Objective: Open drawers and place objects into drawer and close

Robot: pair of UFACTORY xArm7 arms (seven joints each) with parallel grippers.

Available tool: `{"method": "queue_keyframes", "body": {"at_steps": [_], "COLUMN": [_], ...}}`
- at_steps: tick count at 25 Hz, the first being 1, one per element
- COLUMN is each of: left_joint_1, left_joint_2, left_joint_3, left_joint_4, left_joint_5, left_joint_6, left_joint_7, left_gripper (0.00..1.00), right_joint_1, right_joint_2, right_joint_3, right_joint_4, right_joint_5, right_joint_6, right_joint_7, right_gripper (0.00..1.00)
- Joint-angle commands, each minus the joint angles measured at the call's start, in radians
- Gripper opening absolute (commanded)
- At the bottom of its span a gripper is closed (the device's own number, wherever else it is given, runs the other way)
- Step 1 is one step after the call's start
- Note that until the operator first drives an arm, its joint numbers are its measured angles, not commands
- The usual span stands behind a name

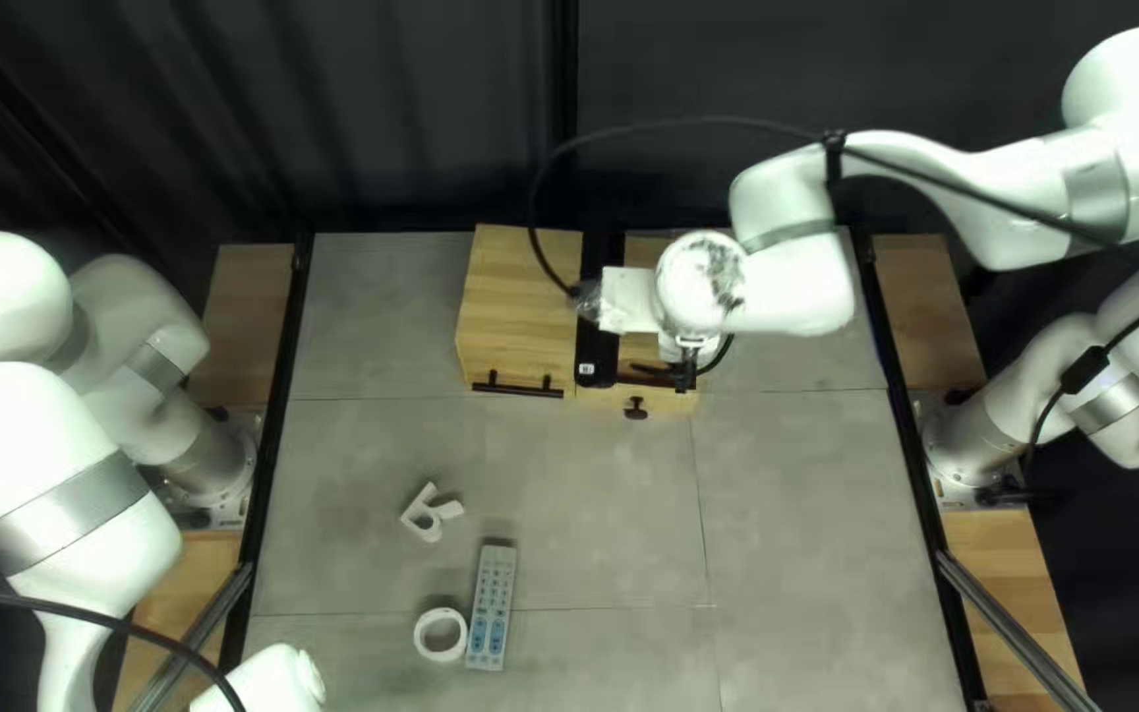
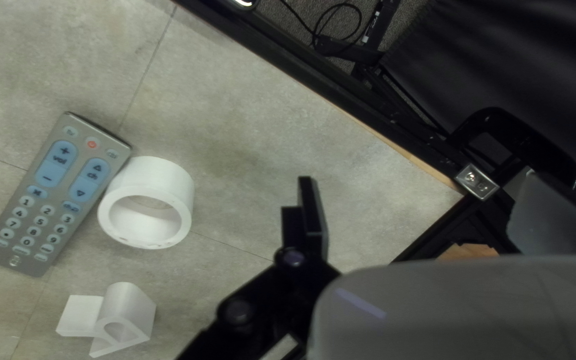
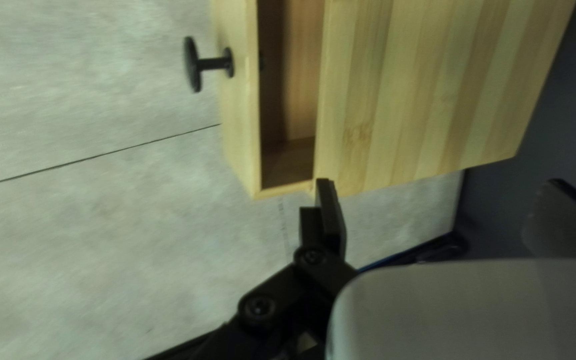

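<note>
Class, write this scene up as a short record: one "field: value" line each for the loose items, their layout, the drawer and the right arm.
Loose items: grey remote control, white ring, white R-shaped piece
Layout: ring beside the remote, contact unclear; R-shaped piece lies nearer the drawer than either
Drawer: wooden, with black knob; pulled partly out
Drawer contents: none visible in the part seen
Neighbouring unit: wooden, with dark bar handle
Right arm: stretched over the drawer unit
Task stage: items not yet put away

Dark curtain [image 1: 398,119] behind gray tabletop [image 1: 820,541]
</note>
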Motion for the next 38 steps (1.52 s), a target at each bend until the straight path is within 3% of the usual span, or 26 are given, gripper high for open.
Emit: {"method": "queue_keyframes", "body": {"at_steps": [1, 6, 10, 20, 33, 38], "left_joint_1": [0.000, 0.000, 0.000, 0.000, 0.000, 0.000], "left_joint_2": [0.000, 0.000, 0.000, 0.000, 0.000, 0.000], "left_joint_3": [0.000, 0.000, 0.000, 0.000, 0.000, 0.000], "left_joint_4": [0.000, 0.000, 0.000, 0.000, 0.000, 0.000], "left_joint_5": [0.000, 0.000, 0.000, 0.000, 0.000, 0.000], "left_joint_6": [0.000, 0.000, 0.000, 0.000, 0.000, 0.000], "left_joint_7": [0.000, 0.000, 0.000, 0.000, 0.000, 0.000], "left_gripper": [1.00, 1.00, 1.00, 1.00, 1.00, 1.00], "right_joint_1": [0.027, 0.092, 0.065, 0.032, 0.050, 0.081], "right_joint_2": [-0.085, -0.102, 0.009, 0.028, 0.054, 0.117], "right_joint_3": [0.023, 0.069, 0.007, -0.009, 0.011, 0.041], "right_joint_4": [-0.066, -0.086, 0.006, 0.012, 0.044, 0.115], "right_joint_5": [0.029, -0.008, 0.104, 0.163, 0.119, 0.078], "right_joint_6": [0.001, -0.032, -0.019, -0.061, -0.054, -0.005], "right_joint_7": [-0.056, -0.248, -0.373, 0.029, 0.054, 0.182], "right_gripper": [1.00, 1.00, 1.00, 1.00, 1.00, 1.00]}}
